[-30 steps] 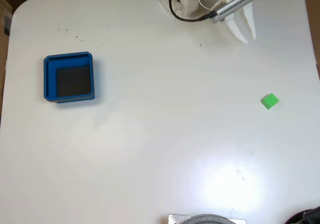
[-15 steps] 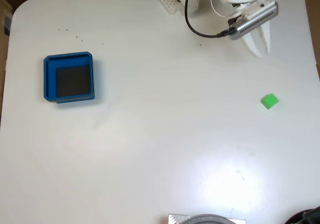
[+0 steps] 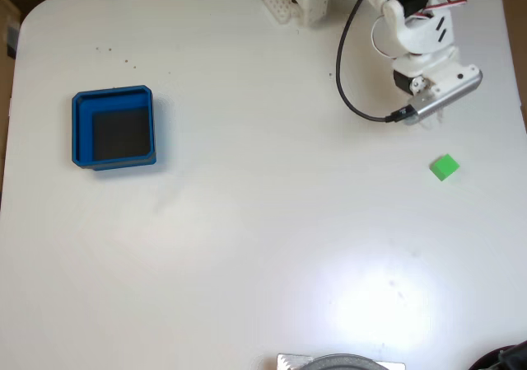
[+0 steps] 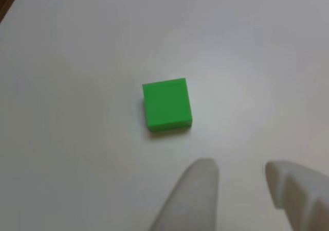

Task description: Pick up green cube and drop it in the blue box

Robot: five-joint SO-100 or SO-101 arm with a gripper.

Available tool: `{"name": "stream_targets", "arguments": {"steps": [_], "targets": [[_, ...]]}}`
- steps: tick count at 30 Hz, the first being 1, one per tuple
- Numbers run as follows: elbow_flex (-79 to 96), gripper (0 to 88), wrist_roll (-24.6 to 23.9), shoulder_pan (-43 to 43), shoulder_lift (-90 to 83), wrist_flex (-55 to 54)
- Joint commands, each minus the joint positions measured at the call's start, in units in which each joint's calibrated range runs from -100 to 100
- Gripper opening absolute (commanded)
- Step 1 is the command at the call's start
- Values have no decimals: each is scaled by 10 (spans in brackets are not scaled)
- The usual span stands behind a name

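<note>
In the other view, the gripper (image 4: pixel 239 177) enters from the bottom edge with its two pale fingers apart and a clear gap of bare table between the tips; nothing is held. Just beyond the fingertips (image 4: pixel 198 172) the green cube (image 4: pixel 167 105) sits flat on the white table (image 4: pixel 61 154), apart from both fingers, its top face square with no long axis, its edges turned slightly off the frame's edges.

In the fixed view, the white arm (image 3: pixel 416 32) reaches from its base at the top edge down toward the table's right side, a black cable (image 3: pixel 350 81) looping beside it. The wrist is bent downward, so the fingers are hidden under the wrist there. The green cube (image 3: pixel 445 167) lies near it, just below and to the right. The blue box (image 3: pixel 80 131) rests well apart at the far left, its dark floor bare.
</note>
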Motion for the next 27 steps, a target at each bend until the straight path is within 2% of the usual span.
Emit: {"name": "stream_targets", "arguments": {"steps": [1,15,27], "targets": [[-78,78,0,-5,25,3],[-97,192,-4,-6,44,7],[-175,198,0,-11,105,49]]}}
